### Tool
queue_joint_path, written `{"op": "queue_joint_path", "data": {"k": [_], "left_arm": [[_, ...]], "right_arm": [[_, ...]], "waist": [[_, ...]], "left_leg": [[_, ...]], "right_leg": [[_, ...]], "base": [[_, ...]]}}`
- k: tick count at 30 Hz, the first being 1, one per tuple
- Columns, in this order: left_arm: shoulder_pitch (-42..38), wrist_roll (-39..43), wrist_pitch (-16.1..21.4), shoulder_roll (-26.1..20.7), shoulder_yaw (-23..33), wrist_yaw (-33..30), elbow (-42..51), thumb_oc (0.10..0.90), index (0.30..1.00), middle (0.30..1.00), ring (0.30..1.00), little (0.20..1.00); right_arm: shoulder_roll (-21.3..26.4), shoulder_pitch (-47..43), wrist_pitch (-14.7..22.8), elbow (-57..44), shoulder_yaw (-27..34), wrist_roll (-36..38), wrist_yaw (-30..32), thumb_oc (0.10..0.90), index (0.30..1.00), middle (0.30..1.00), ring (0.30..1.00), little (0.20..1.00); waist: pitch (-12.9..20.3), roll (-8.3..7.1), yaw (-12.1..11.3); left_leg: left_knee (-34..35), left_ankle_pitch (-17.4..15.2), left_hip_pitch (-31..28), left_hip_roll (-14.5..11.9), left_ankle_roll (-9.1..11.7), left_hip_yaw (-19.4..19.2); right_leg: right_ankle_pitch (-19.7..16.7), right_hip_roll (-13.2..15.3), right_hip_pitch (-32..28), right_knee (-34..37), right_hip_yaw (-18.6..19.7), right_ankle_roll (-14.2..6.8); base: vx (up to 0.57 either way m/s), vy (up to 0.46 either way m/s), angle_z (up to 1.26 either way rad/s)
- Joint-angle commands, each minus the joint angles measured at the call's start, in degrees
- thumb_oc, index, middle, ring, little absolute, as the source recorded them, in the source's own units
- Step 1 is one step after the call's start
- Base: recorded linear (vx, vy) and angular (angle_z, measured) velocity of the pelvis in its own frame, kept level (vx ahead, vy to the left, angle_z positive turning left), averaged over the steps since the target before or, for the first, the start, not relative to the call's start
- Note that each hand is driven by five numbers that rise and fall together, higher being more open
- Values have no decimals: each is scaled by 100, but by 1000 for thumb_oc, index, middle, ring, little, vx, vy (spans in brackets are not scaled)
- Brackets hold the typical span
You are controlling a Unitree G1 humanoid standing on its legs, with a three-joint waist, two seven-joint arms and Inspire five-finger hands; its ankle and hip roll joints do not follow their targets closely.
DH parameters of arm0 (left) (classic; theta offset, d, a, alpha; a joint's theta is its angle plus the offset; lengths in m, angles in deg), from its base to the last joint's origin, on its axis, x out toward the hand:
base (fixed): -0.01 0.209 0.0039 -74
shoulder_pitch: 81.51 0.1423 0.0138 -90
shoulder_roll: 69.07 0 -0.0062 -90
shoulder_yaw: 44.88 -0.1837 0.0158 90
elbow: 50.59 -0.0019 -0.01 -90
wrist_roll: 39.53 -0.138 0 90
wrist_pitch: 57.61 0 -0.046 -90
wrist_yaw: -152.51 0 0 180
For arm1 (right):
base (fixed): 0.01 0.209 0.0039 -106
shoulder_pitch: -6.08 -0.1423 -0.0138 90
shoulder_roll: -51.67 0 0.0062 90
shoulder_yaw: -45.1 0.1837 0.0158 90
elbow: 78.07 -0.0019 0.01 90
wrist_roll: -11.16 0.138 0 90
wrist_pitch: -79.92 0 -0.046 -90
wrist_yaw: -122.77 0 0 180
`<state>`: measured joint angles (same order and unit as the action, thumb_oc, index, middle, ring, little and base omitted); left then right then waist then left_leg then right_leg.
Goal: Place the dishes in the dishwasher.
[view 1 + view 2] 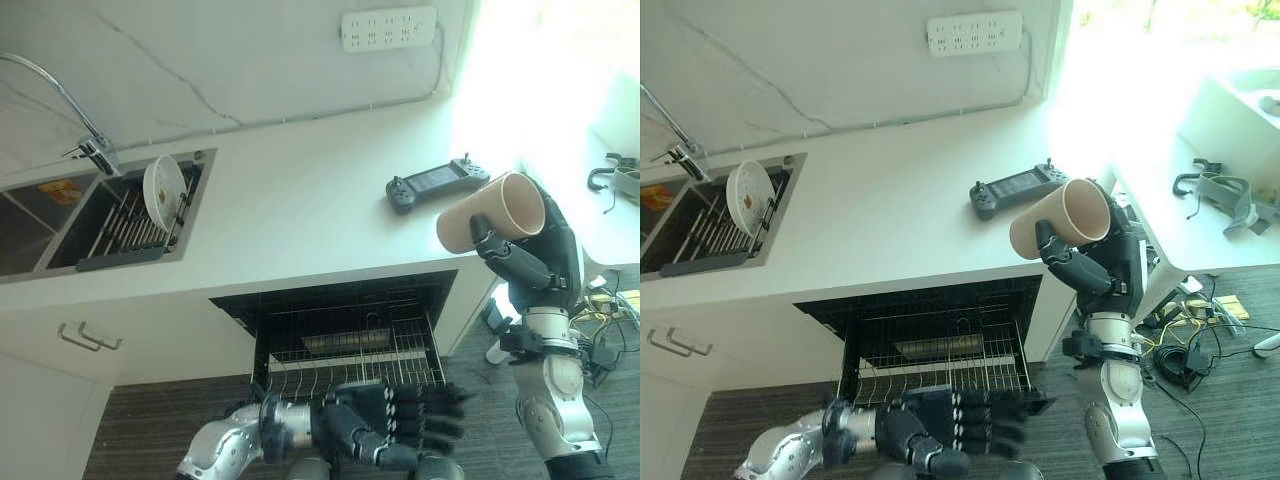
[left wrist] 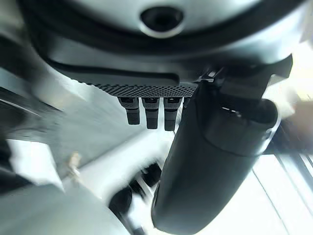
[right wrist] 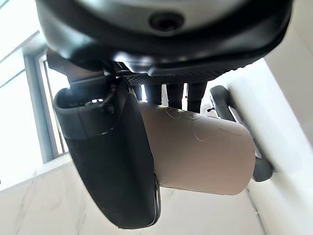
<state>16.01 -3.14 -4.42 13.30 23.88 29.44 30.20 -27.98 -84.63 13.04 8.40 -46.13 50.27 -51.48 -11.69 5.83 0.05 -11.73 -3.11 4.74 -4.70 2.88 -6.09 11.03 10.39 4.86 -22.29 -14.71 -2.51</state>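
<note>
Clearly, we had the beige cup (image 1: 492,212) in our right hand (image 1: 535,262), fingers and thumb curled round its wall, as the right wrist view confirmed. We carried it above the right end of the white counter (image 1: 300,215), tipped on its side, long axis running left-right with the open mouth turned right and slightly up. The open dishwasher (image 1: 345,330) sat below the counter edge, its wire rack (image 1: 350,362) pulled out toward us, so the cup lay up and to the right of the rack. We judged the coming move would need the cup lowered leftward and nearer.

Our left hand (image 1: 390,425) hovered low over the rack's near edge, fingers stretched out straight and holding nothing; it was nearer to the rack, though the cup was not with it.

A white plate (image 1: 163,187) stood upright in the sink rack (image 1: 120,235) at far left. A handheld controller (image 1: 435,183) lay on the counter just behind the cup.
</note>
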Motion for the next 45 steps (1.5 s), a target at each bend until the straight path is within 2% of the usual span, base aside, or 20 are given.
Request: {"op": "queue_joint_path", "data": {"k": [1, 3, 5, 6, 9, 12, 16, 21, 23, 27, 31, 37, 45], "left_arm": [[237, 22, 1036, -204, -14, -256, -93, 800, 900, 900, 900, 900], [333, -318, 1571, -278, 10, -592, -608, 800, 900, 900, 900, 900], [402, -1239, 2084, -411, -145, -838, -1245, 800, 900, 900, 900, 900], [403, -1443, 2130, -422, -186, -1043, -1468, 800, 900, 900, 900, 900], [318, -2583, 2955, -403, -325, -1762, -2628, 800, 900, 900, 900, 900], [246, -3332, 3428, -216, -391, -2299, -3441, 800, 900, 900, 900, 900], [192, -3956, 3782, 33, -363, -3210, -4429, 800, 900, 900, 900, 900], [108, -4446, 3884, 172, -26, -4566, -5263, 800, 900, 900, 900, 900], [110, -4633, 4059, 198, 147, -5160, -5414, 800, 900, 900, 900, 900], [210, -5327, 4042, 184, 404, -5850, -5472, 800, 900, 900, 900, 900], [266, -5321, 3915, 217, 547, -6072, -5828, 800, 900, 900, 900, 900], [317, -5450, 3828, 209, 735, -6118, -6035, 800, 900, 900, 900, 900], [478, -5399, 3944, 242, 988, -6164, -6104, 800, 900, 900, 900, 900]], "right_arm": [[376, -868, 466, -271, 392, 363, -425, 400, 300, 300, 300, 300], [449, -842, 433, -296, 412, 446, -449, 400, 300, 300, 300, 300], [514, -890, 356, -310, 420, 506, -432, 400, 300, 300, 300, 300], [526, -927, 344, -297, 399, 511, -414, 400, 300, 300, 300, 300], [533, -1119, 289, -284, 231, 463, -226, 400, 300, 300, 300, 300], [464, -1246, 160, -354, 95, 358, -65, 400, 300, 300, 300, 300], [304, -1381, -139, -380, -59, 227, -80, 400, 300, 300, 300, 300], [100, -1283, -319, -356, -339, 68, -235, 400, 300, 300, 300, 300], [36, -1175, -314, -395, -451, -78, -267, 400, 300, 300, 300, 300], [-94, -909, -291, -471, -567, -196, -355, 400, 300, 300, 300, 300], [-110, -853, -228, -442, -630, -223, -485, 400, 300, 300, 300, 300], [2, -716, -344, -592, -666, -338, -867, 400, 300, 300, 300, 300], [14, -185, -528, -596, -634, -305, -1205, 400, 300, 300, 300, 300]], "waist": [[229, -146, 42], [233, -140, 11], [231, -144, -32], [227, -142, -47], [230, -149, -119], [214, -153, -157], [170, -149, -189], [144, -151, -230], [120, -150, -258], [76, -162, -299], [43, -177, -292], [-19, -165, -223], [-149, -196, -64]], "left_leg": [[-546, -1248, -158, -161, -214, -248], [-546, -1237, -138, -166, -211, -248], [-546, -1215, -103, -173, -200, -231], [-546, -1211, -93, -170, -197, -221], [-546, -1167, -11, -157, -185, -158], [-546, -1144, 38, -162, -169, -127], [-546, -1115, 85, -161, -152, -94], [-546, -1067, 166, -155, -148, -57], [-546, -1051, 207, -145, -149, -32], [-546, -1022, 286, -127, -153, -7], [-546, -1006, 328, -141, -151, -20], [-546, -974, 414, -166, -124, -75], [-546, -988, 394, -187, -127, -138]], "right_leg": [[361, 19, -338, 510, 99, -309], [379, 19, -338, 510, 73, -306], [397, 12, -330, 510, 53, -308], [405, 9, -329, 510, 48, -310], [417, -10, -292, 510, 32, -299], [428, -19, -271, 510, 17, -294], [437, -13, -258, 510, -19, -276], [438, 3, -222, 510, -50, -264], [433, 11, -201, 510, -65, -258], [410, 22, -150, 510, -94, -265], [408, 25, -115, 510, -110, -271], [394, 46, -28, 510, -119, -275], [392, 34, -7, 510, -49, -296]], "base": [[5, 22, 8], [11, 9, 9], [9, 0, 2], [0, 0, 0], [14, -5, 0], [31, -6, 7], [37, 12, 6], [35, 9, 2], [7, 7, 2], [12, 11, 9], [5, 15, 2], [0, 10, -1], [2, -2, -2]]}}
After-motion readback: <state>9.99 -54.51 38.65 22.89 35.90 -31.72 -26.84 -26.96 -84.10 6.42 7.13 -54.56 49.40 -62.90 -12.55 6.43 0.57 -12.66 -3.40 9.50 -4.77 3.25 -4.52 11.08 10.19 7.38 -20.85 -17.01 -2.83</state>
